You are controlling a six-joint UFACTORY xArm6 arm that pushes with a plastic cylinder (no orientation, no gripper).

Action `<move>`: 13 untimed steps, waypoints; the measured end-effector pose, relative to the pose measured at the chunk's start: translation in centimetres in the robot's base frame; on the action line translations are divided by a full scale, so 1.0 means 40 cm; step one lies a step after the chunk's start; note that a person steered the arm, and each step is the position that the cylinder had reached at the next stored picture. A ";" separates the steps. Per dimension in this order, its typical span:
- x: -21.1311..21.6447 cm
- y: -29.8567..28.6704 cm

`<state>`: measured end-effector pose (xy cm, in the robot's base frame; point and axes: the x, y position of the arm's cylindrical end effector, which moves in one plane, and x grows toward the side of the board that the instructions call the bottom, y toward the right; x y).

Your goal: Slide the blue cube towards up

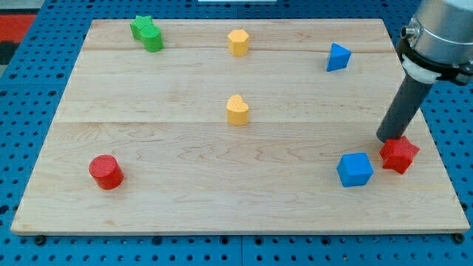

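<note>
The blue cube (355,169) lies on the wooden board (185,148) at the view's lower right. A red star-shaped block (400,154) lies just to its right, a little higher. My tip (386,138) is at the end of the dark rod, at the red star's upper left edge and above and to the right of the blue cube, apart from the cube.
A blue triangular block (338,57) lies at the upper right. A yellow hexagonal block (238,42) is at the top centre, a yellow heart-like block (237,110) at the centre. Two green blocks (147,32) sit at the upper left, a red cylinder (106,172) at the lower left.
</note>
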<state>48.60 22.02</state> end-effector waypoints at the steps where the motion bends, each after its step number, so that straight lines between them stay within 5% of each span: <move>1: 0.019 -0.020; 3: -0.014 -0.492; 5: 0.065 -0.598; 6: 0.162 -0.596; 8: 0.252 -0.201; 10: 0.090 -0.201; 12: 0.196 -0.115; 13: 0.125 -0.107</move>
<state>53.60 17.72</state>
